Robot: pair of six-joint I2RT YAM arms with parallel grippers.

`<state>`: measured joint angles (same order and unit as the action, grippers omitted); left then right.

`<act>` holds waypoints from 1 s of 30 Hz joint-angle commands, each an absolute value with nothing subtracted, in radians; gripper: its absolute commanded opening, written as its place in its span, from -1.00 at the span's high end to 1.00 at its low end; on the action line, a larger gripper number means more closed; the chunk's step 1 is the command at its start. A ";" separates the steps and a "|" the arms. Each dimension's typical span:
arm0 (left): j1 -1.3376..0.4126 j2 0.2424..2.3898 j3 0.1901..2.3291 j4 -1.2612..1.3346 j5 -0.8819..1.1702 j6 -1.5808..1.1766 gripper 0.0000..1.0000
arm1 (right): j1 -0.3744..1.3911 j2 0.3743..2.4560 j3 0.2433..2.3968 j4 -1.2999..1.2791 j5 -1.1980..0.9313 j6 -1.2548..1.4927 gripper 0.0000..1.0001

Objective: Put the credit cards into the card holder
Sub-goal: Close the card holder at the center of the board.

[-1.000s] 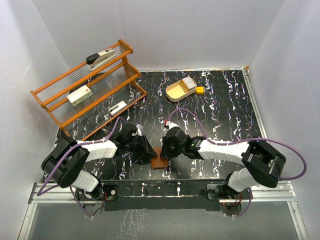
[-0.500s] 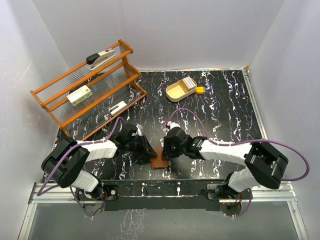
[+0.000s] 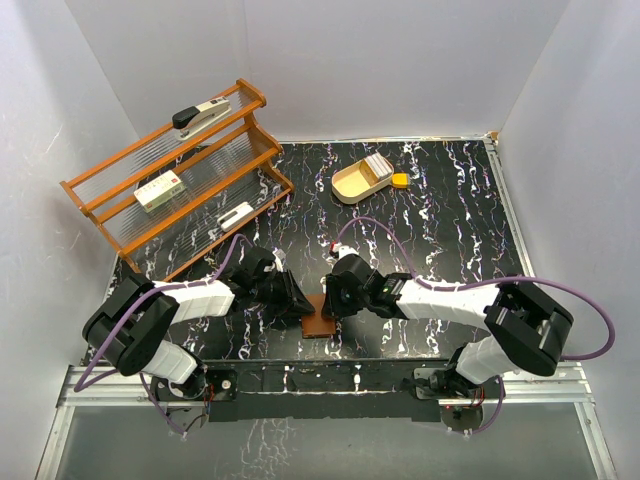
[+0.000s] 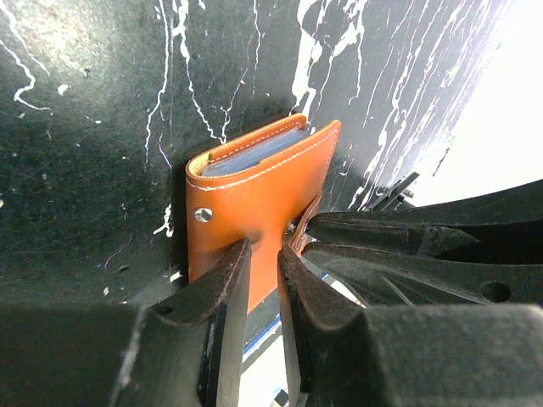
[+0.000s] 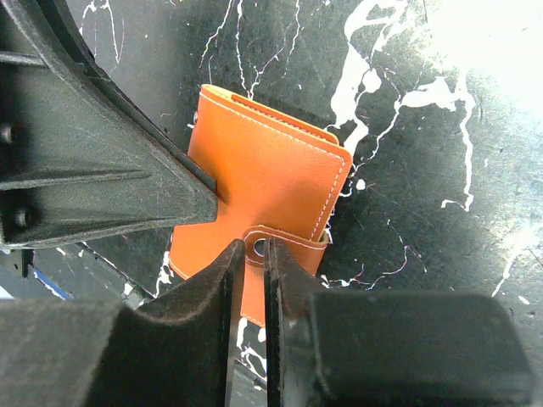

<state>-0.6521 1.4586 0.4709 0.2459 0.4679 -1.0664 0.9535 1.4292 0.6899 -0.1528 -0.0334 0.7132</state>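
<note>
The card holder (image 3: 319, 325), a brown leather wallet, lies folded shut on the black marbled table near the front edge. It also shows in the left wrist view (image 4: 254, 191) and the right wrist view (image 5: 271, 182). Bluish-grey card edges (image 4: 254, 158) show inside its fold. My left gripper (image 3: 297, 306) (image 4: 265, 250) has its jaws almost together, tips pressed on the cover. My right gripper (image 3: 328, 303) (image 5: 255, 248) is slightly open at the snap tab (image 5: 293, 247). A pale stack of cards (image 3: 376, 164) sits in the oval tray.
A tan oval wooden tray (image 3: 350, 184) stands at the back with a small yellow block (image 3: 400, 181) beside it. A wooden rack (image 3: 120, 215) at the back left holds a stapler (image 3: 200, 115) and a white-and-green box (image 3: 160, 190). The table's front edge lies just in front of the wallet.
</note>
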 commanded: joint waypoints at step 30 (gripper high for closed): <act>-0.680 1.474 0.448 0.124 0.402 -1.049 0.59 | 0.957 1.461 0.689 -0.067 -0.038 0.758 0.77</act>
<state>-0.6586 1.4567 0.4786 0.2295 0.4576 -1.0672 0.9535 1.4425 0.6796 -0.1188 -0.0360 0.7540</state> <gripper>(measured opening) 0.203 0.121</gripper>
